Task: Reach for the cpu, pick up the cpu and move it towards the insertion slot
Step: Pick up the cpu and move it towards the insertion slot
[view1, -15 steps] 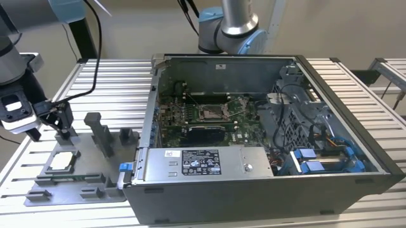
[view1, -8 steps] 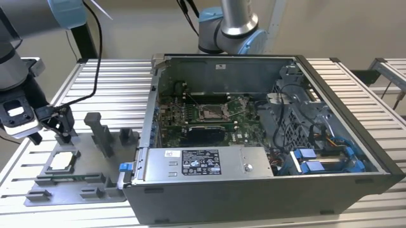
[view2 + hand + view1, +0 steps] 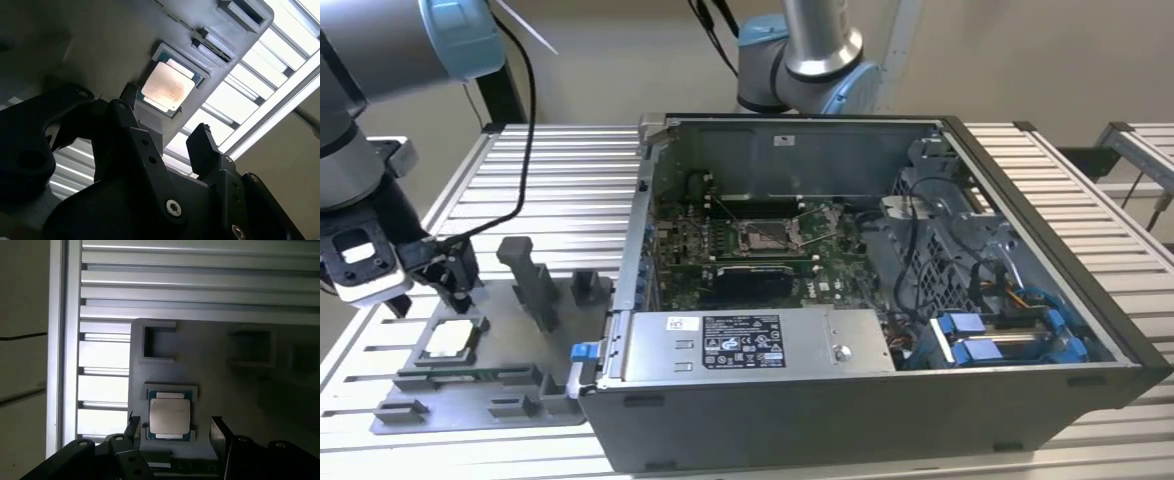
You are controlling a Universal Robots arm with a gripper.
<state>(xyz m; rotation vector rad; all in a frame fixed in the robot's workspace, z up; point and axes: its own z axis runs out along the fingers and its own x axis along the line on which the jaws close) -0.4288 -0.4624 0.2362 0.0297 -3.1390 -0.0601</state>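
Note:
The cpu [image 3: 450, 340] lies flat in a square recess of the grey fixture plate [image 3: 480, 405], at the exterior view's left. Its silvery face with green edges shows in both wrist views [image 3: 167, 87] [image 3: 170, 416]. My gripper [image 3: 430, 302] hangs just above it and is open. The two black fingers stand on either side of the chip without touching it, and the gripper [image 3: 165, 122] [image 3: 175, 431] holds nothing. The insertion slot [image 3: 767, 235] is a metal-framed square socket on the green motherboard inside the open computer case [image 3: 1041, 290].
Upright grey blocks [image 3: 534, 285] rise from the fixture plate between my gripper and the case wall. A power supply [image 3: 754, 345] fills the case's near side, with cables and blue drive clips [image 3: 987, 335] on the exterior view's right. A second arm [image 3: 801, 60] stands behind the case. The table [image 3: 547, 180] is slatted aluminium.

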